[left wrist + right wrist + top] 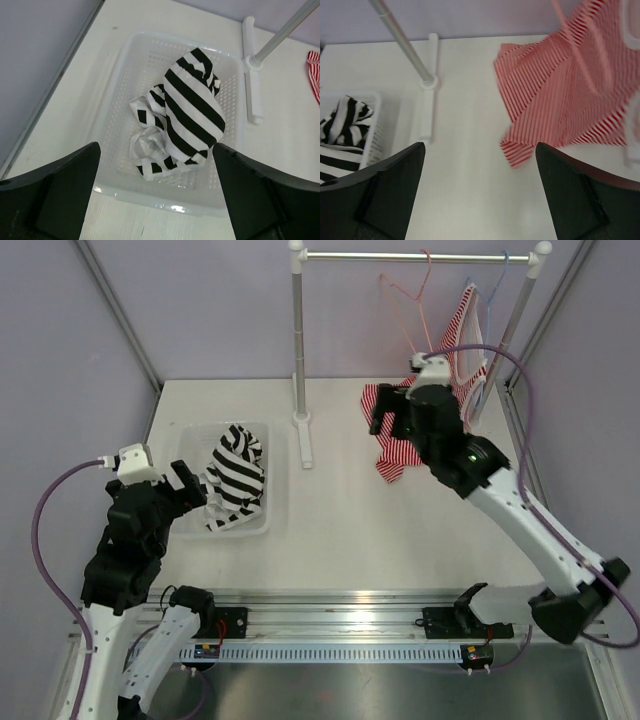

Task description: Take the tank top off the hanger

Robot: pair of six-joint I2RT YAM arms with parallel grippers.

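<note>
Top external: tank top [236, 476] bunched in basket [243, 529], long axis near-far; both jaws open.

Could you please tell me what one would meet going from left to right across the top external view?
Tank top → rack's left post → red-and-white striped top.

Bright, even, diffuse light in all views; shadows faint and soft-edged. White table [340, 530] near washed out. Top view sharp; glare streak on metal rail [360, 620] at bottom centre. Left wrist view crisp on tank top [192, 107]; small glint on basket rim [172, 207], lower centre. Right wrist view: red striped top [555, 95] smeared and blurred at upper right; dark fingers [385, 195] at lower corners soft, out of focus.
</note>
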